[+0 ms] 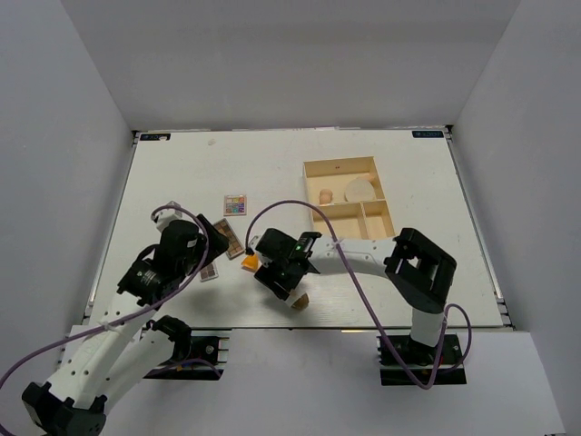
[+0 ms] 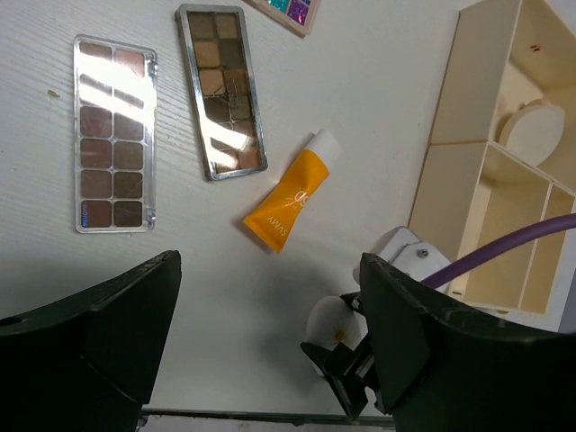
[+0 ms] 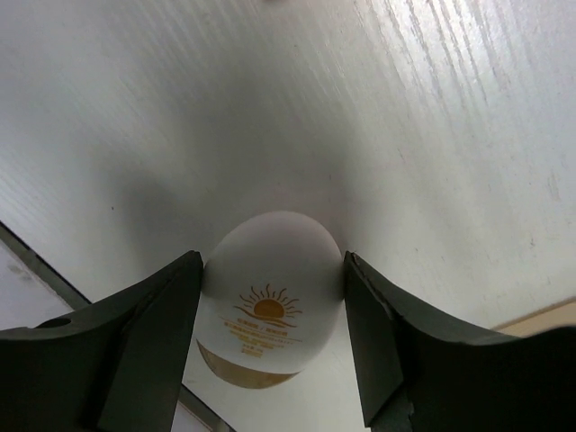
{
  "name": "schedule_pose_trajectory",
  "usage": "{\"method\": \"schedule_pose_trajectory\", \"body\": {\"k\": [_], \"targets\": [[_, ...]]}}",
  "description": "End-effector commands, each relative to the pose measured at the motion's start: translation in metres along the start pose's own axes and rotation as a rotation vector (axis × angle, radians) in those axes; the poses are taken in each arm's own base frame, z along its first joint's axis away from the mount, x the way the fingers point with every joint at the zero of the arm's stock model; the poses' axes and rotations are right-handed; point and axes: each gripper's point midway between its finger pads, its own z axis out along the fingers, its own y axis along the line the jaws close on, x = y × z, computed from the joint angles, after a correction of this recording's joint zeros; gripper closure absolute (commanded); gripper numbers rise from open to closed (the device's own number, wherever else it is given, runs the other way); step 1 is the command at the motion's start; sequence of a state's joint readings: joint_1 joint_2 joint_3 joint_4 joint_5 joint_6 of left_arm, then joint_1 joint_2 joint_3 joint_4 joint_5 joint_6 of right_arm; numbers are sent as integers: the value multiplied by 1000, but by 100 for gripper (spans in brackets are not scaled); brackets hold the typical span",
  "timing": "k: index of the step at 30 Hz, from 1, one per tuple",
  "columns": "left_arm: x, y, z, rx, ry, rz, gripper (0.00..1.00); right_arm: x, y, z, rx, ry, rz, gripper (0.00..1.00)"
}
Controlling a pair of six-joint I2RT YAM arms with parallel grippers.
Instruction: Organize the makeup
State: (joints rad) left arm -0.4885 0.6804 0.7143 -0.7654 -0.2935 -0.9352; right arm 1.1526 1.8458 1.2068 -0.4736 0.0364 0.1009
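My right gripper (image 3: 271,301) stands low near the table's front edge, its two fingers (image 3: 157,337) pressed against both sides of the white egg-shaped item (image 3: 268,270), which rests on the table and bears a gold sun print. From above, this egg (image 1: 300,301) peeks out below the right gripper (image 1: 287,283). My left gripper (image 2: 268,301) hovers open and holds nothing. Beyond it lie two long brown palettes (image 2: 112,133) (image 2: 222,90), the orange tube (image 2: 290,198) and the corner of the small colourful palette (image 2: 292,11). A peach sponge (image 1: 326,194) and the cream disc (image 1: 359,189) sit in the box.
The cream three-compartment box (image 1: 310,189) stands at the back right of centre. The table's front edge (image 3: 36,261) runs close in front of the egg. The right arm's purple cable (image 1: 281,205) loops over the middle.
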Motion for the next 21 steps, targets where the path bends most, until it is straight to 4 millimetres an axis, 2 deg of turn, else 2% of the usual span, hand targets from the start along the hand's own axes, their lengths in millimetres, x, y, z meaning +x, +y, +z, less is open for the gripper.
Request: {"method": "schedule_pose_trajectory", "body": {"k": [1, 3, 11, 15, 19, 21], "targets": [[7, -10, 5, 49, 29, 23, 11, -33, -3, -37, -23, -101, -47, 78], [12, -12, 8, 58, 52, 33, 11, -47, -4, -52, -47, -147, -65, 79], [20, -17, 14, 75, 98, 54, 12, -71, -21, -75, -54, -225, -63, 81], [21, -20, 15, 84, 106, 58, 12, -91, -42, -91, -9, -283, -50, 81], [24, -20, 18, 81, 116, 68, 12, -102, -65, -106, 48, -325, -31, 82], [23, -21, 18, 83, 117, 67, 12, -103, -89, -114, 108, -340, -3, 82]]}}
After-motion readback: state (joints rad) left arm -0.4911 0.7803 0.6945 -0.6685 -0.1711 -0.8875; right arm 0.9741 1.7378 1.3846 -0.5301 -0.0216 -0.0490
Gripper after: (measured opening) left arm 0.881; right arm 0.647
